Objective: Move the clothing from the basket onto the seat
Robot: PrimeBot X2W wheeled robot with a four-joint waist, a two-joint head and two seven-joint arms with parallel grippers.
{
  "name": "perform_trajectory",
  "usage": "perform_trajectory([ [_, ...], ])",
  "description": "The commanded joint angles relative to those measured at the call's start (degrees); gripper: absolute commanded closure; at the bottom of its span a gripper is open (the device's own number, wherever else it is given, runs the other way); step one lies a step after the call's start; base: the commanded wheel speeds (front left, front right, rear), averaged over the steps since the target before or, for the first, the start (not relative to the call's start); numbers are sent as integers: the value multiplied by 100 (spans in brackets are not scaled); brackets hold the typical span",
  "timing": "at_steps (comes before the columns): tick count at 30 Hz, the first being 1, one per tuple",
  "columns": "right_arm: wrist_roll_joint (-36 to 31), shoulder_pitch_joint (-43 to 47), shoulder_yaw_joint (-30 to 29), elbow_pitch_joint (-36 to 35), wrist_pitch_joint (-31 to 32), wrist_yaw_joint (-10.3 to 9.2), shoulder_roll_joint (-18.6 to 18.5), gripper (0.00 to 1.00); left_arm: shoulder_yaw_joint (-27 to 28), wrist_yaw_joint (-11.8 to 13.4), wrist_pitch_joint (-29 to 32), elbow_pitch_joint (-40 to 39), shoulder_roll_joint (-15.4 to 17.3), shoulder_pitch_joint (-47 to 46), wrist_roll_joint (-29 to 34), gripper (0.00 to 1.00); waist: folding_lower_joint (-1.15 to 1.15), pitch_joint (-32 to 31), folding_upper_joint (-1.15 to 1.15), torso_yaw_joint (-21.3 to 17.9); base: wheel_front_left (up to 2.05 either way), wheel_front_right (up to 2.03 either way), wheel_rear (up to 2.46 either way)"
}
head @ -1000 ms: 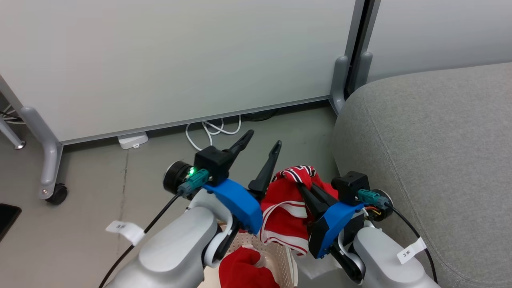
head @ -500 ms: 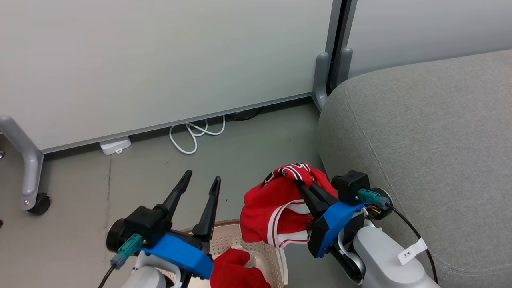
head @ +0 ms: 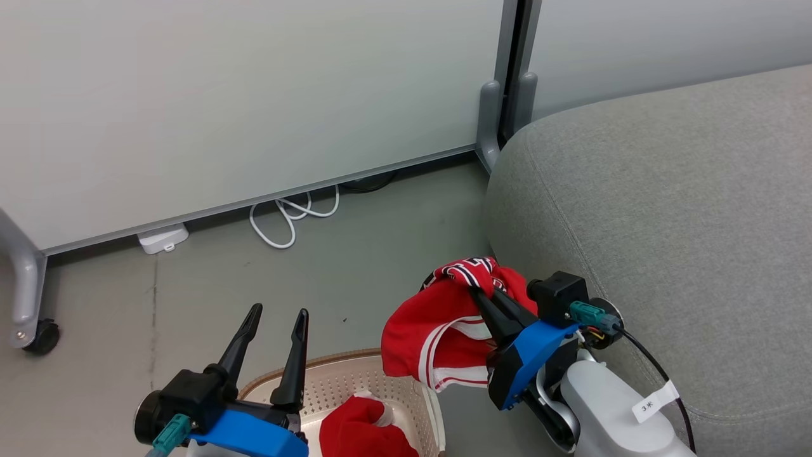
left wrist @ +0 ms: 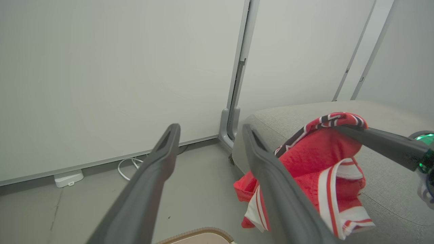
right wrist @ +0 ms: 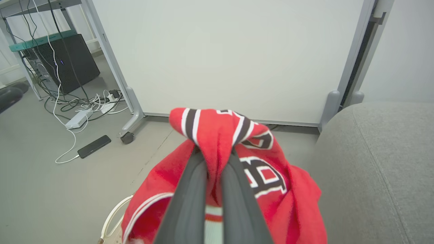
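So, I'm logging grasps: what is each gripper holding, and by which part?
The right gripper has its jaws shut on the red jersey, pinching a bunched fold by its striped trim. The left gripper, jaws open, holds nothing.

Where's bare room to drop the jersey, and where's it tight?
Free: the seat top, from its rounded left edge to the wall panels; the floor between basket rim and white cable. Crowded at the basket: plain red garment inside, left end effector beside, jersey hanging from right end effector.

The basket sits left of the seat, one garment inside, the jersey above its rim.
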Motion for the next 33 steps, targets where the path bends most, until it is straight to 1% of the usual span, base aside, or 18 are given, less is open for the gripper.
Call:
perform_trajectory([
  [1, -13, 26, 3, -71, -30, 3, -13, 100, 92, -69, -29, 10, -71, 36, 113, 0, 0, 31, 0, -97, 0, 0, 0],
  [9, -125, 33, -26, -330, -16, 3, -13, 100, 392, -187, -28, 17, -255, 47, 360, 0, 0, 144, 0, -548, 0, 0, 0],
  [11, -170, 77, -52, -436, -18, 3, -13, 100, 465, -211, -29, 18, -273, 37, 396, 0, 0, 182, 0, -686, 0, 0, 0],
  [12, -170, 77, -52, -436, -18, 3, -13, 100, 465, -211, -29, 18, -273, 37, 396, 0, 0, 182, 0, -686, 0, 0, 0],
  [16, -108, 185, -71, -705, -6, 3, -10, 100, 608, -233, -28, 13, -301, 24, 449, 0, 0, 254, 0, -987, 0, 0, 0],
  [24, -265, 424, -201, -1205, 73, 3, -10, 100, 900, -262, -28, -53, -279, 77, 533, 0, 0, 406, 0, -1573, 0, 0, 0],
  [33, -364, 753, -386, -1790, 160, 3, -10, 100, 1012, -278, -29, -99, -215, 67, 588, 0, 0, 537, 0, -2076, 0, 0, 0],
])
